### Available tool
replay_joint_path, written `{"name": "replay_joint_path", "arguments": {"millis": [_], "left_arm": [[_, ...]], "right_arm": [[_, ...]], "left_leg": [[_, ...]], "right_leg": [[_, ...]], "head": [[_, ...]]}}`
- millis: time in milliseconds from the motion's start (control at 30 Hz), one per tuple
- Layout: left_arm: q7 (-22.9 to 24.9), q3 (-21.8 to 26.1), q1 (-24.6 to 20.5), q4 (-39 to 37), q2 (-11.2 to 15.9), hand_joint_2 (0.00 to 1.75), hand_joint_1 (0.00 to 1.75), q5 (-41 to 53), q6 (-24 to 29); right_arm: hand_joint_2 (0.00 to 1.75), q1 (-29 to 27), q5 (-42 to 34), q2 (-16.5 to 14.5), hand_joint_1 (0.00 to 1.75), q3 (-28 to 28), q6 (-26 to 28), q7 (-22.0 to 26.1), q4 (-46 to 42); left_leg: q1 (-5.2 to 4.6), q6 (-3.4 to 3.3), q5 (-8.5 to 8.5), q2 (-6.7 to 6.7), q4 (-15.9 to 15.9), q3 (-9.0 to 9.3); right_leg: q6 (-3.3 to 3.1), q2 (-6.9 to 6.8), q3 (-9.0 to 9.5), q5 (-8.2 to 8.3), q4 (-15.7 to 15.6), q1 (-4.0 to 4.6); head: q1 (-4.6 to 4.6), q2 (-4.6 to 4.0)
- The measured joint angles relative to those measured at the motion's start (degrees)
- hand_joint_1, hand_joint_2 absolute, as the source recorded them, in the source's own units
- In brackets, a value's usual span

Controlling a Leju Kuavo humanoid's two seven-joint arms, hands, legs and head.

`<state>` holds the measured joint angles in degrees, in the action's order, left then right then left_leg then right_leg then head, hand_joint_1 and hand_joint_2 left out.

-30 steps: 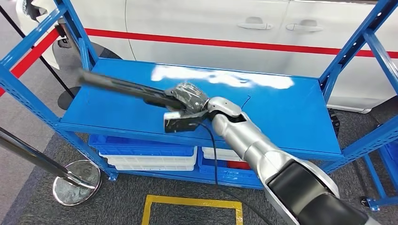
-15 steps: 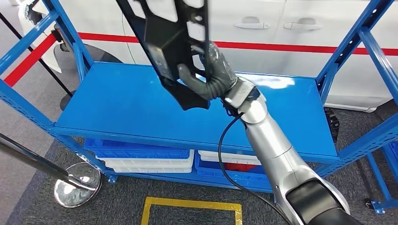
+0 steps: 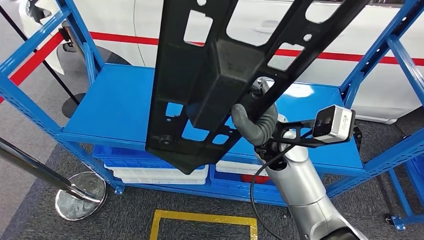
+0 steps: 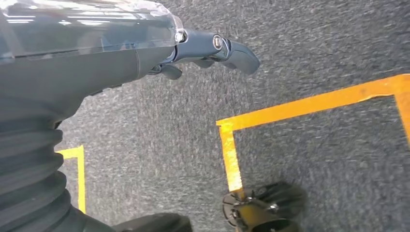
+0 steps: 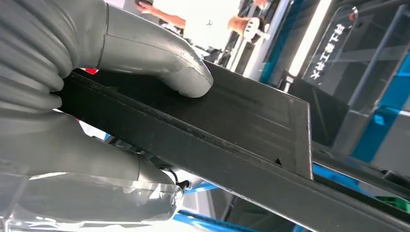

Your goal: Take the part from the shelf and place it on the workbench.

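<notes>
The right robot hand (image 3: 254, 125) is clamped on the part (image 3: 210, 75), which hangs in the air above the near edge of the blue shelf (image 3: 115, 107), so I'd say the take is done and the carry is in hand; the next move calls for turning away from the rack and finding the worktop without clipping the uprights. The part is a long, flat black panel, tilted, pierced with rectangular cut-outs and bearing a raised boxy rib down its middle. The left robot hand (image 4: 212, 50) hangs over the grey carpet, fingers loosely apart, holding nothing.
</notes>
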<state>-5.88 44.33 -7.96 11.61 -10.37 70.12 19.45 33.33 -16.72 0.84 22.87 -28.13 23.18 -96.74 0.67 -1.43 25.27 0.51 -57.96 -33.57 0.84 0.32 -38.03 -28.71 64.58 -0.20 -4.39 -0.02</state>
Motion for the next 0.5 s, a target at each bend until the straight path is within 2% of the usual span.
{"name": "replay_joint_path", "arguments": {"millis": [67,100,133,167,233,267,300,367,433,500], "left_arm": [[1.2,0.1,-0.3,0.0,-0.1,1.75,0.0,-0.1,-0.2],[2.1,0.2,-0.3,0.0,-0.2,1.75,0.0,-0.1,-0.3],[2.9,0.3,-0.4,0.0,-0.2,1.75,0.0,0.0,-0.3],[3.7,0.4,-0.3,0.0,-0.2,1.75,0.0,-0.1,-0.4],[5.0,0.7,-0.3,0.0,-0.3,1.75,0.0,-0.4,-0.6],[5.5,1.0,-0.4,0.0,-0.3,1.75,0.0,-0.5,-0.7],[5.9,1.2,-0.4,0.0,-0.3,1.75,0.0,-0.6,-0.9],[6.5,1.4,-0.3,0.0,-0.4,1.75,0.0,-0.6,-1.2],[6.9,1.4,-0.3,0.0,-0.4,1.75,0.0,-0.4,-1.4],[7.1,1.4,-0.3,0.0,-0.5,1.75,0.0,-0.2,-1.4]], "right_arm": [[1.75,-1.0,-0.2,0.3,1.73,0.0,0.9,-0.3,-0.3],[1.75,-1.5,-0.4,0.5,1.73,0.0,1.2,-0.4,-0.3],[1.75,-1.9,-0.6,0.7,1.73,0.0,1.4,-0.6,-0.3],[1.75,-2.2,-0.9,0.9,1.73,-0.1,1.7,-0.9,-0.3],[1.75,-2.3,-1.7,1.0,1.73,-0.4,2.3,-1.7,-0.2],[1.75,-2.3,-2.2,1.0,1.73,-0.6,2.6,-2.1,-0.2],[1.75,-2.4,-2.6,1.0,1.73,-0.8,2.8,-2.6,-0.1],[1.75,-2.4,-3.2,1.0,1.73,-1.2,3.3,-3.4,0.1],[1.75,-2.4,-3.6,1.0,1.73,-1.5,3.5,-4.0,0.2],[1.75,-2.3,-3.6,0.8,1.73,-1.7,3.8,-4.4,0.2]], "left_leg": [[-0.04,-0.13,-0.03,-0.09,0.0,-0.04],[-0.05,-0.13,-0.02,-0.11,0.0,-0.05],[-0.04,-0.1,0.01,-0.1,-0.1,-0.05],[-0.03,-0.02,0.07,-0.07,-0.2,-0.04],[-0.08,0.33,0.23,0.01,-0.5,-0.07],[-0.15,0.6,0.27,0.05,-0.7,-0.18],[-0.2,0.89,0.24,0.09,-0.9,-0.3],[-0.17,1.55,0.03,0.13,-0.9,-0.54],[0.03,2.15,0.87,0.04,-1.5,-0.96],[0.19,2.49,4.31,-0.09,-5.7,-2.6]], "right_leg": [[0.41,-0.01,-3.4,-3.24,7.3,-0.25],[0.58,-0.02,-4.43,-3.69,9.4,-0.44],[0.72,-0.03,-4.52,-3.1,9.6,-0.65],[0.82,-0.06,-3.46,-1.52,7.5,-0.9],[0.9,-0.06,0.36,2.07,-0.1,-1.17],[0.77,-0.01,1.8,3.12,-3.0,-1.14],[0.59,0.05,2.49,3.51,-4.6,-1.0],[-0.06,0.15,2.37,3.64,-5.1,-0.68],[-0.94,-0.01,2.2,4.09,-5.4,-0.68],[-1.88,-0.3,1.91,4.62,-5.7,-0.65]], "head": [[0.0,0.0],[0.0,0.0],[0.0,0.0],[0.0,0.0],[0.0,0.0],[0.0,0.0],[-0.01,0.0],[-0.01,0.0],[-0.01,0.0],[-0.01,0.0]]}}
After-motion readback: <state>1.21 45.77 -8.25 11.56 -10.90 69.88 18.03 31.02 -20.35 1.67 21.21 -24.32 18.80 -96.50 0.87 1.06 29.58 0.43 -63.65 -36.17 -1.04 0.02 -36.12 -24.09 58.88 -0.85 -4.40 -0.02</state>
